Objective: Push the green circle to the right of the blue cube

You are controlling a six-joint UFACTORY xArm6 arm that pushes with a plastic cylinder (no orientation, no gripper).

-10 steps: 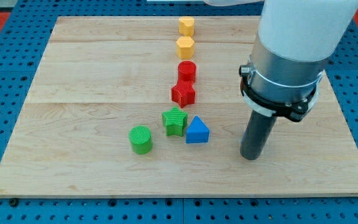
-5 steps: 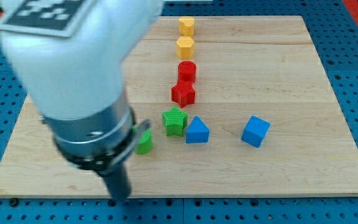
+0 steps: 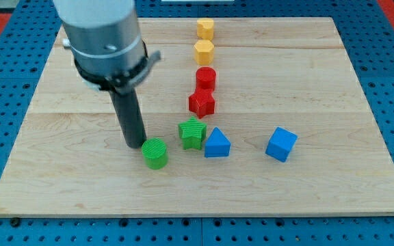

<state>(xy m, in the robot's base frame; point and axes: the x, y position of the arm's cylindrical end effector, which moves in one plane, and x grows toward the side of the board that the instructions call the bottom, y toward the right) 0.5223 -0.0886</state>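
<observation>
**Our tip sits just behind the green circle, on its left**

We have our tip (image 3: 135,145) down on the wooden board (image 3: 81,184), touching or almost touching the far left edge of the green circle (image 3: 155,153); we cannot tell whether there is a gap. We carry no jaws or hand that could be apart or together, only this straight dark rod, so nothing is clamped.

The green circle stands near the front of the board, left of the middle. Just to its right and a little farther back is the green star (image 3: 193,132), close to it but apart. The blue triangle (image 3: 217,143) is just right of the star, the two nearly touching. The blue cube (image 3: 281,144) lies well to the right of the triangle, with open wood between them. So the green circle is on the cube's left, with the star and triangle between the two.

Farther back, a column of blocks runs away from us: the red star (image 3: 202,102), the red cylinder (image 3: 206,78) right behind it and touching or nearly so, then the yellow hexagon (image 3: 204,51), and farthest off a second yellow block (image 3: 205,29).
</observation>
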